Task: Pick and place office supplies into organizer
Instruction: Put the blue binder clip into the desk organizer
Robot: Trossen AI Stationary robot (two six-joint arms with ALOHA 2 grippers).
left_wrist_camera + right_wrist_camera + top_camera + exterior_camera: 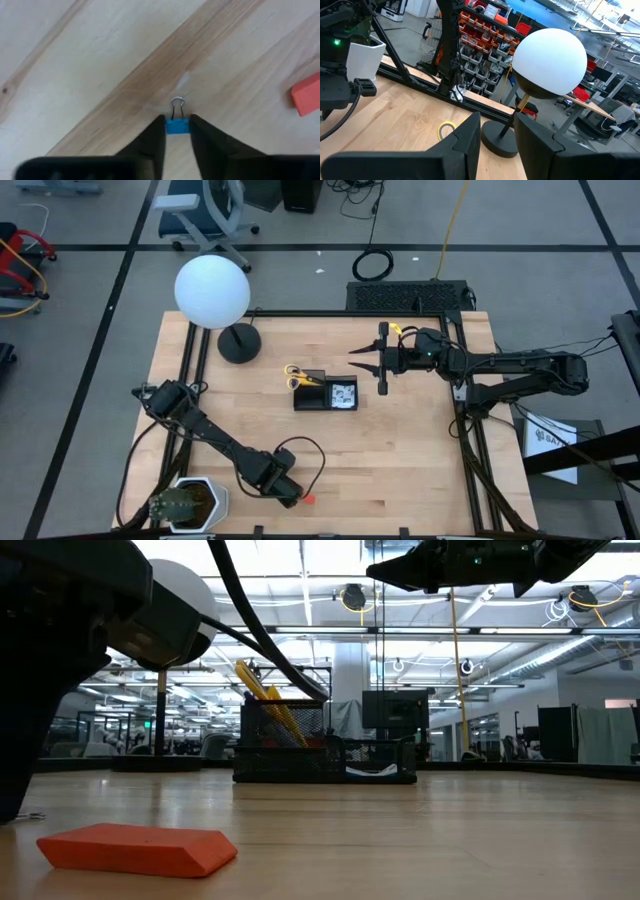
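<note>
A small blue binder clip [177, 126] with a wire loop lies on the wooden table near its front edge. My left gripper [177, 120] points down over it, closing on it; in the high view this gripper [293, 498] hides the clip. A red eraser [306, 94] lies flat on the table just beside it. The black organizer [325, 393] stands mid-table with yellow-handled scissors [297, 375] upright in its left compartment. My right gripper [362, 360] hangs open and level, high above the table, right of the organizer, with nothing between its fingers. My left gripper is closing on the binder clip's blue body [177, 128] with its two fingertips [159, 131], one on each side. The fingers come from above, pointing down. The clip's wire loop [177, 106] sticks out beyond the fingers over the wood. Whether the clip is off the table I cannot tell.
A lamp with a white globe [212, 292] and a round black base [239, 343] stands at the far left. A white pot with a plant [190, 505] sits at the near left corner. A black frame rail [465, 440] runs along the table's right side.
</note>
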